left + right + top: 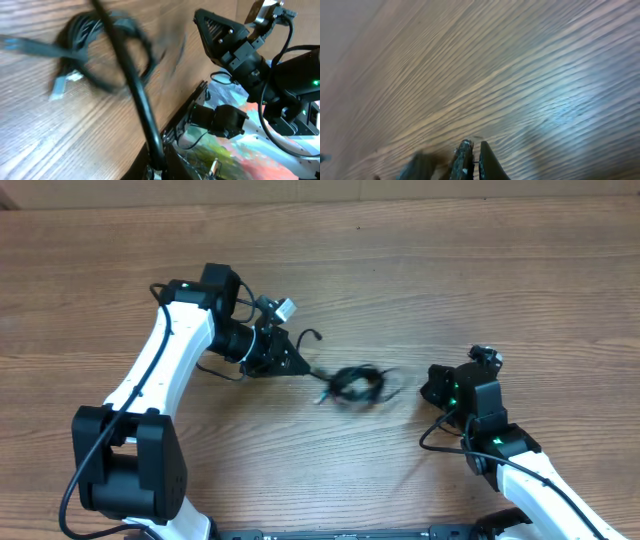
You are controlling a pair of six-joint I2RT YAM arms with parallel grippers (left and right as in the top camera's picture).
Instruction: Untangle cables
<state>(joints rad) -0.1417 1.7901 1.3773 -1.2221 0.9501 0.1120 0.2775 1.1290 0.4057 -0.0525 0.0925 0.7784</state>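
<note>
The left gripper (300, 366) is a black, wedge-shaped head tapering to a point, its fingers pressed together on one strand of the cables (358, 385); in the left wrist view that strand is a smooth, round black cord crossing the picture diagonally, sharp against a blurred background; just beyond the tip the rest of the cables hang in a loose, looped knot of thin black cord above the table (450, 270), with a small white plug (62, 85) poking out at the knot's near side; the knot sits between the two grippers, closer to the left one; the right gripper (432, 385) is apart from the knot, its dark fingers (465, 159) drawn together with only a sliver between them, holding nothing, low over bare wood; both arms have glossy white shells and black joints, with thicker black wires looping off them; the table is pale brown wood with long, wavy grain; past its edge the left wrist view shows a glossy pink and green patch (250, 150), too unclear to name.
</note>
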